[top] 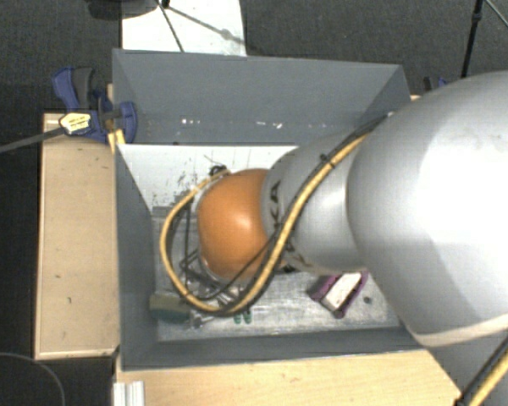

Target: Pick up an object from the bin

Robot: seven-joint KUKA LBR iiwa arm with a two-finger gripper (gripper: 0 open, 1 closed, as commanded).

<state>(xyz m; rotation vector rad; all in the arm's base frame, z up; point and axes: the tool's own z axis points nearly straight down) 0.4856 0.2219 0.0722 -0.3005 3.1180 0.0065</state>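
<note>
One arm (423,227), orange wrist cover (230,222) low in bin (140,256), purple-white box (339,293) near, cannot tell grasp

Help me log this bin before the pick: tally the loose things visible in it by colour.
Purple-and-white block: 1
Grey-green piece: 1
Green bit: 1
Total: 3 in sight. The arm covers much of the floor of the bin, so more may lie beneath.
</note>
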